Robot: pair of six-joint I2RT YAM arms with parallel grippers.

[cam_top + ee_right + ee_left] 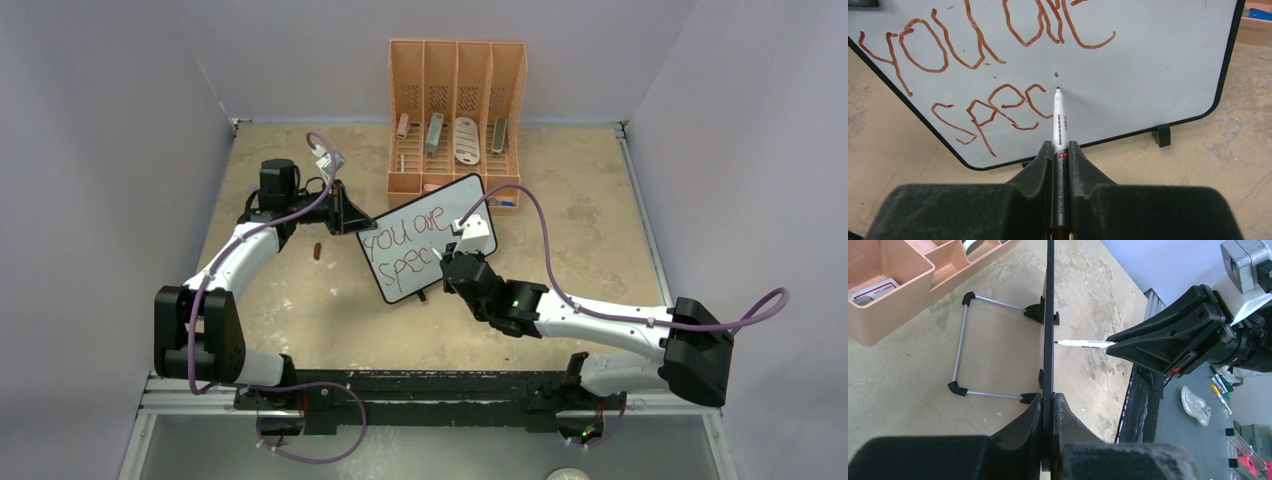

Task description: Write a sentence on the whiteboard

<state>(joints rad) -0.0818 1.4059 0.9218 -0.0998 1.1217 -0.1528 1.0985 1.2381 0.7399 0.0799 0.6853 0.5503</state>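
Pinching the whiteboard (1158, 70) edge in my left gripper (1048, 402); board looks light, stiff, tippy. Right gripper (1060, 152) clenched on the slim marker (1058, 117); I'd press gently.

orange organizer (457, 110) at tan table's (300, 310) far edge; small red piece (317, 250) lying well apart

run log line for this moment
left gripper: shut on whiteboard edge | right gripper: shut on marker, tip at whiteboard | sentence: you are spec
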